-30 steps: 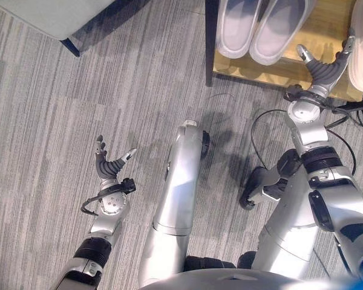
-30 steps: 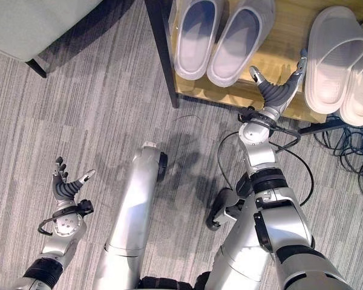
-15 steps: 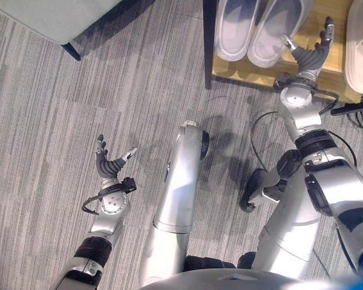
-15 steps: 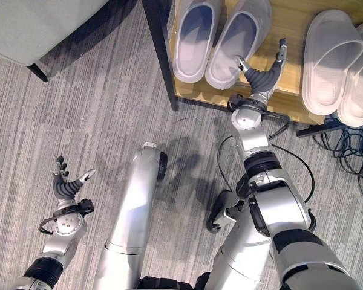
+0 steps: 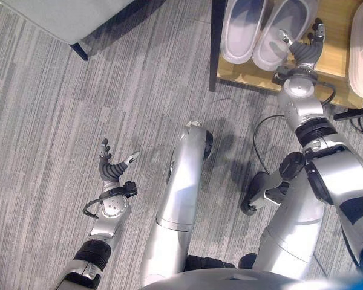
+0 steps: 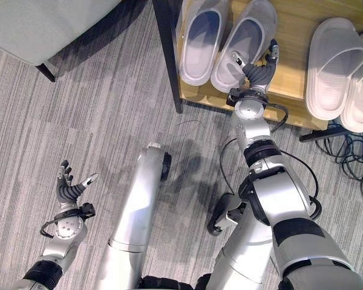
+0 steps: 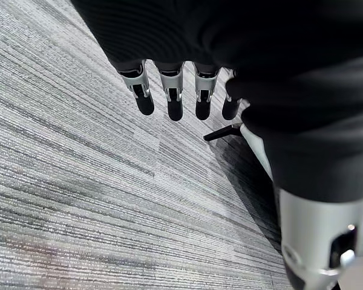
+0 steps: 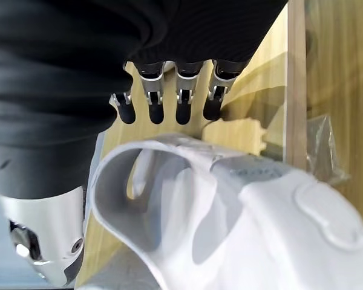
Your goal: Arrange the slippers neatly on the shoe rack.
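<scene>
A pale lavender pair of slippers (image 6: pixel 199 39) (image 6: pixel 247 42) lies side by side on the wooden shoe rack (image 6: pixel 293 36). A white pair (image 6: pixel 331 66) sits further right on the same shelf. My right hand (image 6: pixel 256 71) is open at the heel end of the right lavender slipper (image 8: pixel 230 223), thumb above its footbed. Its straight fingers (image 8: pixel 164 107) rest over the bare wood (image 8: pixel 327 72). Down at the lower left my left hand (image 5: pixel 112 170) hovers open over the carpet, its fingers (image 7: pixel 169 104) straight and holding nothing.
A dark post (image 6: pixel 168 60) marks the rack's left end. Grey upholstered furniture on a dark leg (image 5: pixel 78 49) stands at the upper left. A tangle of cables (image 6: pixel 354 148) lies on the floor under the rack's right end. Grey striped carpet (image 5: pixel 60 121) spreads to the left.
My right hand has moved left along the shelf, from beside the white pair to the heel of the right lavender slipper. The left hand has stayed put; the view shifted slightly.
</scene>
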Available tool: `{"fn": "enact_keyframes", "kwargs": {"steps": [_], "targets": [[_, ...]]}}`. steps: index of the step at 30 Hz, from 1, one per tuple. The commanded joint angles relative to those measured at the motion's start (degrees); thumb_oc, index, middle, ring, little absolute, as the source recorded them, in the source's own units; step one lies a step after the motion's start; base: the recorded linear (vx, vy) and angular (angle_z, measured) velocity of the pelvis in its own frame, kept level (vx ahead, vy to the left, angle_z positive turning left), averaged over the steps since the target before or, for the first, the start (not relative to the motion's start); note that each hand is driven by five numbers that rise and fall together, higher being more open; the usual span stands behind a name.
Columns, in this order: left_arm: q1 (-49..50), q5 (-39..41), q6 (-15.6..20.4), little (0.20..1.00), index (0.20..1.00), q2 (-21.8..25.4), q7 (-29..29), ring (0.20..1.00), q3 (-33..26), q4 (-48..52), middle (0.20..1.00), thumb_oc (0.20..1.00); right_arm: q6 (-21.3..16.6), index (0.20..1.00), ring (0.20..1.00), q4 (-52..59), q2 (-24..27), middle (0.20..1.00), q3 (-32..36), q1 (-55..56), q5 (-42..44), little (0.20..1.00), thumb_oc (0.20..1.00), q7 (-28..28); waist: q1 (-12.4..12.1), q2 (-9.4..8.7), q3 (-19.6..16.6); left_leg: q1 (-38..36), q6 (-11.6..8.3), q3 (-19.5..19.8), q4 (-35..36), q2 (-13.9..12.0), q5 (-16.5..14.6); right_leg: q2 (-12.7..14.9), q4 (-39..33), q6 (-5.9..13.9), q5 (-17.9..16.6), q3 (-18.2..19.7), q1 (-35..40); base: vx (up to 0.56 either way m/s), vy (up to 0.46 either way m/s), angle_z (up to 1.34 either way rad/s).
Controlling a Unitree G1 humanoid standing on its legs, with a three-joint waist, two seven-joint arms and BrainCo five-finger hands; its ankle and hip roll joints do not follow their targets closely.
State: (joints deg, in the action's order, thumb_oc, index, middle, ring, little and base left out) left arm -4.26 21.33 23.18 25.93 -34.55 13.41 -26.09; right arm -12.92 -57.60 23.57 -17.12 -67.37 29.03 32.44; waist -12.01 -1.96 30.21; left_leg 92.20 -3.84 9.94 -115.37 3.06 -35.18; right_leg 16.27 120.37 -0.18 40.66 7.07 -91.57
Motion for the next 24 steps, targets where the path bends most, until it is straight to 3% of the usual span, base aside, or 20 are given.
{"fn": "enact_keyframes", "kwargs": {"steps": [1, 10, 13, 15, 19, 23, 24], "targets": [[2.21, -1.23, 2.52, 1.0, 1.0, 3.01, 0.39, 1.0, 1.88, 1.23, 1.0, 1.0, -3.11, 1.0, 1.0, -0.13, 1.03, 1.0, -2.72, -6.47, 1.24, 1.0, 1.0, -1.83, -1.55, -0.11, -0.41, -2.25, 1.21, 3.87, -4.44, 0.18, -7.58, 2.81, 6.07, -2.12, 1.07, 7.57, 1.66, 0.0, 0.0, 0.0], [1.0, -0.34, 2.64, 1.0, 1.0, 2.1, 0.61, 1.0, 1.76, -3.43, 1.0, 1.0, -3.36, 1.0, 1.0, -0.74, 1.39, 1.0, -3.16, -7.56, 1.16, 1.0, 1.0, -2.49, -1.24, -0.99, -0.41, -2.25, 0.75, 4.03, -4.36, 0.12, -7.01, 2.81, 6.36, -2.09, 0.8, 7.91, 1.66, 0.0, 0.0, 0.0], [1.32, -0.03, 2.44, 1.0, 1.0, 0.63, -0.21, 1.0, 0.53, -4.77, 1.0, 1.0, -4.7, 1.0, 1.0, 6.29, 2.34, 1.0, -0.85, -4.48, -4.26, 1.0, 1.0, 2.49, -0.63, -1.53, -0.41, -2.25, 0.5, 3.81, -4.03, 0.12, -6.86, 2.63, 6.16, -2.0, 0.65, 7.95, 1.69, -0.01, -0.002, 0.0], [1.14, -1.57, 2.02, 1.0, 1.0, -0.79, -1.45, 1.0, -0.88, -5.52, 1.0, 1.0, -5.62, 1.0, 1.0, 17.05, 2.83, 1.0, 4.92, 2.97, -9.59, 1.0, 1.0, 6.32, 0.52, -2.03, -0.41, -2.25, 0.28, 3.65, -3.81, 0.47, -6.54, 2.42, 5.67, -1.38, 0.08, 7.71, 2.25, -0.04, -0.003, 0.04], [-0.73, -2.74, 1.72, 1.0, 1.0, -2.58, -2.35, 1.0, -2.68, -6.55, 1.0, 1.0, -7.7, 1.0, 1.0, 28.08, 2.49, 1.0, 13.88, 16.0, -12.96, 1.0, 1.0, 8.87, 2.47, -3.12, -0.41, -2.25, 0.26, 3.34, -1.55, 0.12, -4.92, 2.51, 2.79, -1.08, -0.65, 6.92, 2.78, -0.08, -0.001, 0.0], [-3.67, -2.58, 1.36, 1.0, 1.0, -3.7, -2.2, 1.0, -4.2, -7.65, 1.0, 1.0, -8.86, 1.0, 1.0, 35.07, -1.04, 1.0, 17.02, 25.53, -12.0, 1.0, 1.0, 6.85, 4.03, -4.18, -0.93, -2.25, 0.39, 3.39, 4.18, -0.54, -1.66, 2.92, -3.57, -0.46, -2.95, 4.38, 4.38, -0.15, 0.014, -0.06], [-4.35, -2.44, 1.28, 1.0, 1.0, -4.2, -1.99, 1.0, -4.64, -7.76, 1.0, 1.0, -9.2, 1.0, 1.0, 37.69, -2.59, 1.0, 16.94, 29.9, -11.58, 1.0, 1.0, 5.46, 4.91, -4.78, -2.8, -2.25, 0.55, 3.42, 7.52, -1.11, -0.49, 3.08, -7.11, -0.09, -3.94, 2.99, 4.76, -0.22, 0.052, -0.02]]}}
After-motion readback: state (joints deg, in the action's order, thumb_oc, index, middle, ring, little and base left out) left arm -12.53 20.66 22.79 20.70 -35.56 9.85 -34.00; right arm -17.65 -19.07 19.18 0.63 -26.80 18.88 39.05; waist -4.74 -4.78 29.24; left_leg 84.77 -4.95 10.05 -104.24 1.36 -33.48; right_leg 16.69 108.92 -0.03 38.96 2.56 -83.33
